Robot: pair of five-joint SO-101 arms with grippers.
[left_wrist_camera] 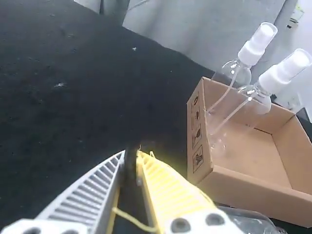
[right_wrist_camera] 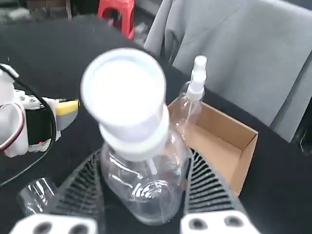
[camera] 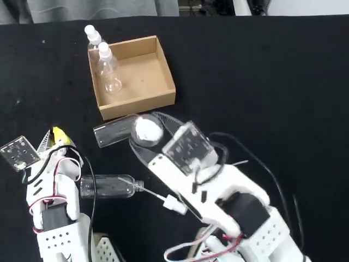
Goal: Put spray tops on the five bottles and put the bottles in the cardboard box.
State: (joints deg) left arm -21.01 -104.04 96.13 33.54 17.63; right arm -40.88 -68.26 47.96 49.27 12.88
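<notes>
state, right pincer (right_wrist_camera: 145, 165): pinched on a clear plastic bottle (right_wrist_camera: 141, 200). A round white spray top (right_wrist_camera: 124, 92) is seen on its neck; how tightly it is seated cannot be judged.
state, left pincer (left_wrist_camera: 131, 155): grey and yellow fingers are pressed together with nothing gripped. It is held low over the black tablecloth (camera: 262, 65).
box: the open brown cardboard box (camera: 139, 102) is found ahead of both pincers, near the right pincer's tips and farther from the left pincer.
done: a first topped clear bottle (camera: 109, 73) and a second topped clear bottle (camera: 94, 39) are stood upright in the box, along the wall on the left pincer's side. Two of five are judged finished.
in hand: the clear plastic bottle is judged topped but not yet boxed.
open item 1: an uncapped clear bottle (camera: 113, 132) is laid on its side just beside the right pincer, on the flank toward the left pincer, short of the box.
open item 2: another uncapped bottle (camera: 109, 186) is laid behind the left pincer's tips, alongside that arm. A loose white spray top with thin tube (camera: 175, 205) is laid behind the right pincer. The tube is pointed at that bottle's neck; whether it enters the neck cannot be told.
left to do: three bottles are to be boxed, and two of them are to be topped first. Progress is judged at under half.
</notes>
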